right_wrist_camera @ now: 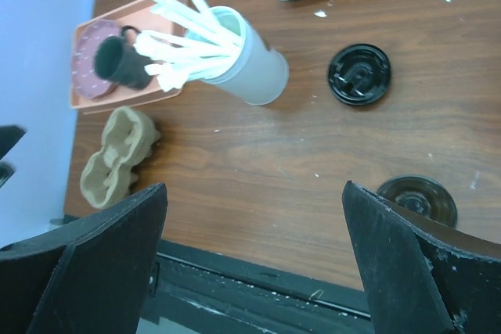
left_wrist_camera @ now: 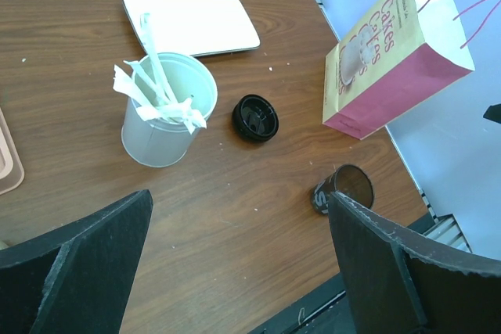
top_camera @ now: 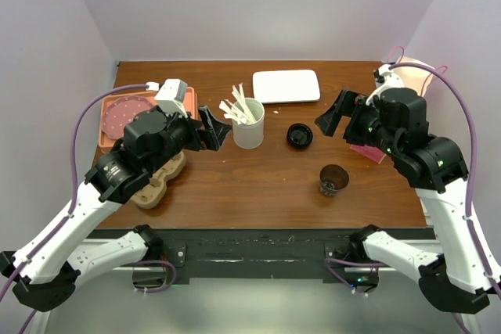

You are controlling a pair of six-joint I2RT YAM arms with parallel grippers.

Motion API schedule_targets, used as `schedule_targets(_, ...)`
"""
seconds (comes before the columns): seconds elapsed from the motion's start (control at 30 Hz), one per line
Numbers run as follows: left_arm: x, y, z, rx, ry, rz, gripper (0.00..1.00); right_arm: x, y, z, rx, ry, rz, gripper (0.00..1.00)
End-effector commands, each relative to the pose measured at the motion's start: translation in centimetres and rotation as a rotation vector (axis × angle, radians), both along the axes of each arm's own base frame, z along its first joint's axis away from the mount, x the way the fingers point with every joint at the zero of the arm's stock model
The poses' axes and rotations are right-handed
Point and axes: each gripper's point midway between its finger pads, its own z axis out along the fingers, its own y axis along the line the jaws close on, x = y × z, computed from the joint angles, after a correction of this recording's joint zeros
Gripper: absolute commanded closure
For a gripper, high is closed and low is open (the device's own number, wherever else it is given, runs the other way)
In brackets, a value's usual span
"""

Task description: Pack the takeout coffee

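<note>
The takeout coffee cup, small and dark brown, stands upright and uncovered on the table's right front. Its round black lid lies apart, further back. The left wrist view has the cup by the right finger and the lid higher up. In the right wrist view the cup sits beside the right finger and the lid above it. My left gripper hovers open beside the white cup, holding nothing. My right gripper hangs open just right of the lid, also holding nothing.
A white cup of stirrers stands mid-table, a white tray behind it. At left are a pink tray, a dark mug on it, and a cardboard cup carrier. A paper bag stands at the far right.
</note>
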Motion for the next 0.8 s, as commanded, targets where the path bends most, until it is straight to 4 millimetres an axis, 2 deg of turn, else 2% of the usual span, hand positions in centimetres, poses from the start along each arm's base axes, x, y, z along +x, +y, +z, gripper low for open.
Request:
schedule_targets(0.0,0.0,0.3,0.8,-0.045,-0.026,0.022,0.00,0.5,-2.4,-1.8,-0.033,0.080,-0.178,0.02)
schedule_targets(0.1,-0.1,0.4,0.8,-0.045,-0.027,0.025,0.00,-0.3,-4.4,-3.2,-0.082,0.137,-0.276,0.02)
schedule_targets(0.17,-0.2,0.5,0.5,-0.042,-0.025,0.028,0.00,-0.9,-4.8,-4.1,-0.093,0.171,-0.296,0.04)
schedule_targets(0.27,-0.2,0.7,0.5,-0.039,-0.023,0.034,0.00,-1.6,-6.7,-7.1,-0.181,0.287,-0.407,0.09)
schedule_targets(0.33,-0.3,0.7,0.3,-0.034,-0.017,0.029,0.00,-2.1,-7.6,-9.2,-0.266,0.371,-0.446,0.17)
schedule_targets(0.4,-0.4,0.8,0.1,-0.030,-0.013,0.029,0.00,-2.4,-7.5,-11.2,-0.280,0.426,-0.450,0.29)
schedule_targets(0.47,-0.5,0.9,0.0,-0.029,-0.011,0.031,0.00,-2.3,-6.4,-12.3,-0.233,0.435,-0.418,0.39)
schedule_targets(0.5,-0.5,0.9,-0.1,-0.029,-0.012,0.031,0.00,-2.6,-6.5,-13.9,-0.242,0.468,-0.429,0.39)
schedule_targets(0.57,-0.6,1.0,-0.2,-0.026,-0.010,0.032,0.00,-2.6,-6.2,-15.0,-0.215,0.473,-0.438,0.39)
schedule_targets(0.6,-0.6,1.1,-0.1,-0.028,-0.012,0.035,0.00,-2.9,-6.3,-16.4,-0.225,0.501,-0.443,0.39)
schedule_targets(0.67,-0.6,1.2,-0.2,-0.026,-0.012,0.040,0.00,-2.6,-5.5,-17.7,-0.195,0.519,-0.439,0.39)
schedule_targets(0.77,-0.5,1.6,-0.2,-0.021,-0.009,0.058,0.00,-2.6,-5.4,-20.1,-0.214,0.576,-0.460,0.39)
